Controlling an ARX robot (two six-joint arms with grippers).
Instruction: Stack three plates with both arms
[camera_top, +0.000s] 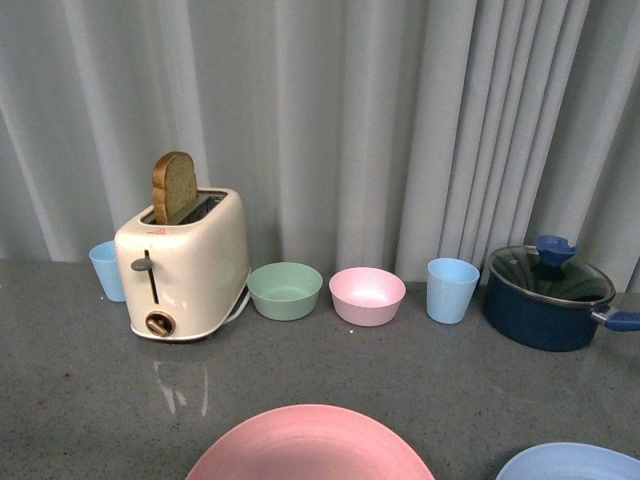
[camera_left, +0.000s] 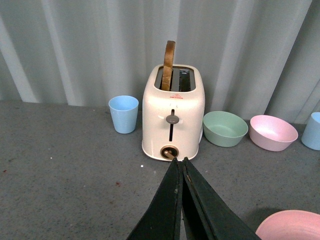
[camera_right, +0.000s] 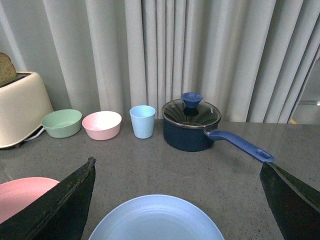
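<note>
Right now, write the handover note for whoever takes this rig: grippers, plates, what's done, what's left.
Left gripper: shut, holding nothing, above the table in front of the toaster.
Right gripper: open, empty, above the light blue plate.
Plates: the pink plate lies at the near edge of the table, middle; the light blue plate lies to its right, apart from it. A third plate is not in view.
Done: nothing stacked that the pictures show.
Left: find the third plate, then stack all three, probably starting with the light blue one under the right gripper.
</note>
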